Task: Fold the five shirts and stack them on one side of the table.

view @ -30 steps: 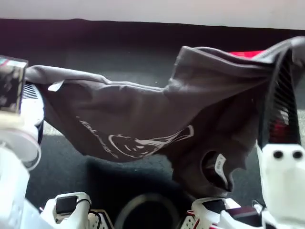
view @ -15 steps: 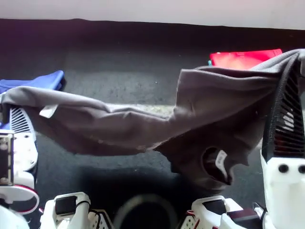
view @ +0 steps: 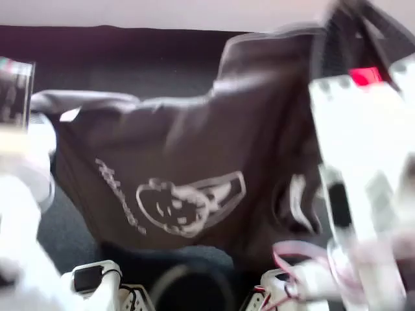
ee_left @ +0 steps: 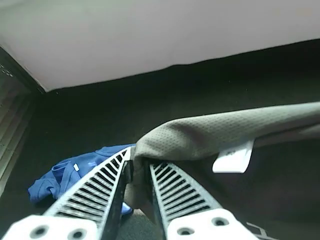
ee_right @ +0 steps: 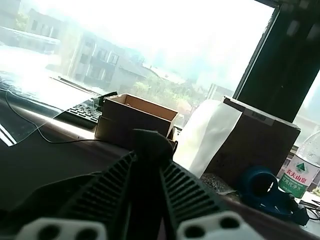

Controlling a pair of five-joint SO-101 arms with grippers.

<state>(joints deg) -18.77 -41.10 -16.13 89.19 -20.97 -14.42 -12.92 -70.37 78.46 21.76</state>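
From above: grey shirt (view: pixel 194 149) hanging in the air, spread broad from 9 o'clock to 1 o'clock, lifted off the black table (view: pixel 130 58). On its front, a white cartoon-like print (view: pixel 188 204) with a slanted line of script beside it, too blurred to read. A white tag (view: pixel 69 115) at the 9 o'clock corner, and a white neck label (view: pixel 298 197) toward 4 o'clock. From the left wrist: left gripper (ee_left: pixel 136 159) pinched together on a bunched edge of the grey shirt (ee_left: pixel 225 132), the mesh weave plain to see. White tag (ee_left: pixel 232 157) dangling just beside the fingers, print too small to read. Behind, crumpled on the table, a blue shirt (ee_left: pixel 75 172) with a small white label. From the right wrist: right gripper (ee_right: pixel 148 157) closed tight on a dark fold of the grey shirt (ee_right: pixel 150 142), facing a bright window (ee_right: pixel 150 45). On the ledge before it: an open cardboard box (ee_right: pixel 135 117), contents hidden; a larger brown box (ee_right: pixel 252 142) with a white bag (ee_right: pixel 205 135) against it; a clear bottle (ee_right: pixel 300 172) with a green label; a keyboard (ee_right: pixel 82 112).
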